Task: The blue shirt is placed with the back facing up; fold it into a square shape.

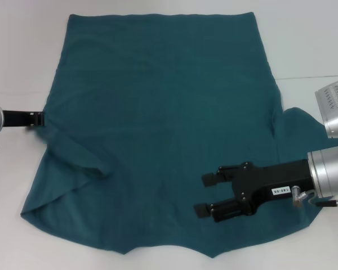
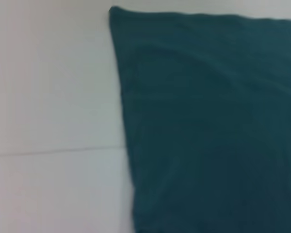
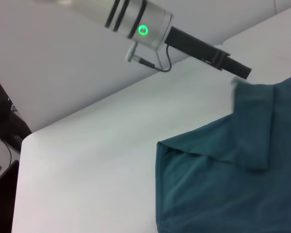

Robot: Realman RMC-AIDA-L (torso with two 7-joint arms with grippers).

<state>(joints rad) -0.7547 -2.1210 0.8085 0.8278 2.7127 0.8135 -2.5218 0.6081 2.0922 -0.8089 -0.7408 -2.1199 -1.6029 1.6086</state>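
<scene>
Right gripper (image 1: 209,194), fingers apart, over blue shirt (image 1: 158,112).

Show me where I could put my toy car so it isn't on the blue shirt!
Bare white table lies beside the blue shirt's left edge, beyond the left gripper, and at the far right past its hem. The near right is crowded: the open right gripper is over the shirt there.

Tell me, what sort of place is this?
Probably a robot lab or test bench, not a home: a bare white table, one blue shirt spread on it, and two robot arms, left tool and right tool.
</scene>
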